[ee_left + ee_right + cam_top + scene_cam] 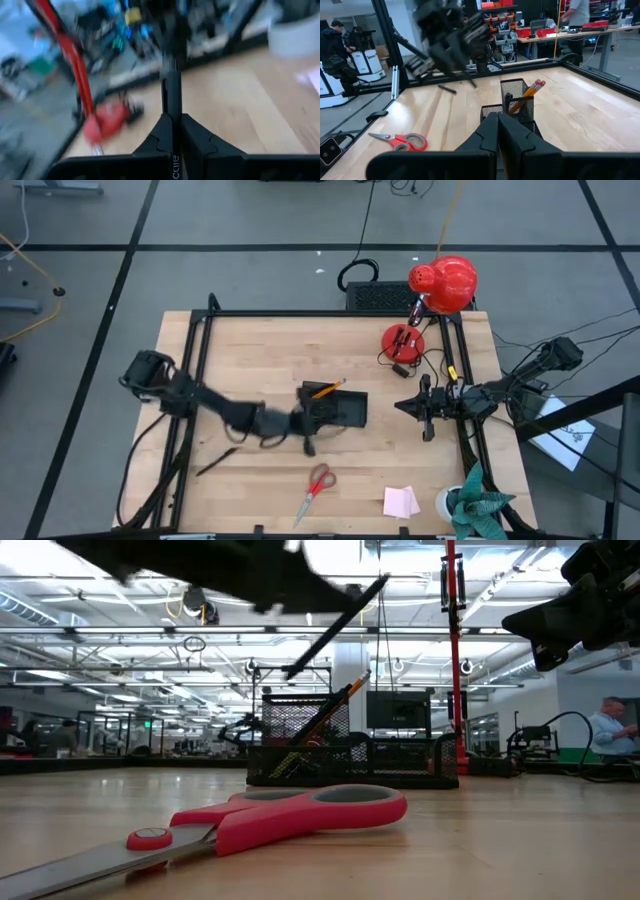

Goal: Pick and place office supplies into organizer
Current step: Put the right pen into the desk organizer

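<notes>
The left gripper [172,131] pinches a black pen [172,90] just beside the organizer [340,408] (pencils already inside); it should lower the pen tip-first, steeply.

No complete text can be read. Only a few pale letters are seen on the black pen held by the left gripper [173,131], between its closed fingers; they look like "care", but the word is cut off and cannot be made sure.
</notes>
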Robot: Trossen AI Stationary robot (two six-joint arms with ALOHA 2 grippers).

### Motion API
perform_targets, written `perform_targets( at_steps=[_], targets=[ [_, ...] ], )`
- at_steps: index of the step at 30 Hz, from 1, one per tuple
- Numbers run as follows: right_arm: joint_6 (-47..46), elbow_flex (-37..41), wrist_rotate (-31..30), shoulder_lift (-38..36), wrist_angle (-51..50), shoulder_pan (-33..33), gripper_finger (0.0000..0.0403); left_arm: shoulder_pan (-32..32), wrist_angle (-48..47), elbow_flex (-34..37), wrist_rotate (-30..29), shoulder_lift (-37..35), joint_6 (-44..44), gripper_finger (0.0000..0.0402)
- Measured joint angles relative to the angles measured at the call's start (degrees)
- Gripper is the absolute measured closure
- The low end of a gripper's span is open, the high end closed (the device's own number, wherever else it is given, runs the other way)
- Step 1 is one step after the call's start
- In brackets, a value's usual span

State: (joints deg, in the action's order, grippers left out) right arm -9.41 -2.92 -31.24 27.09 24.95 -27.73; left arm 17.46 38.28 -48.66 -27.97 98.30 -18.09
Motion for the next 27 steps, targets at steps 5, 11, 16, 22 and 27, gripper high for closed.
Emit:
perform_targets(
  at_steps=[5,11,16,22,27],
  targets=[
    [-0.86,0.0,0.02,0.0,-0.15,-0.13,0.0399,-9.87,6.59,-0.02,16.74,-0.1,-2.17,0.0394],
    [-1.09,0.0,0.02,0.0,-0.86,-0.13,0.0399,-16.75,6.29,0.0,28.74,-0.07,-0.66,0.0388],
    [-1.07,0.01,0.04,0.0,-1.27,-0.13,0.0399,-20.26,4.85,0.4,34.21,-0.09,-1.0,0.0394],
    [-1.78,0.01,0.08,0.0,-1.44,-0.13,0.0399,-24.89,6.29,5.82,37.56,-0.09,2.4,0.0389],
    [-1.84,0.0,0.07,0.0,-1.22,-0.13,0.0399,-25.97,12.28,8.95,41.65,-0.11,4.23,0.0393]
  ],
)
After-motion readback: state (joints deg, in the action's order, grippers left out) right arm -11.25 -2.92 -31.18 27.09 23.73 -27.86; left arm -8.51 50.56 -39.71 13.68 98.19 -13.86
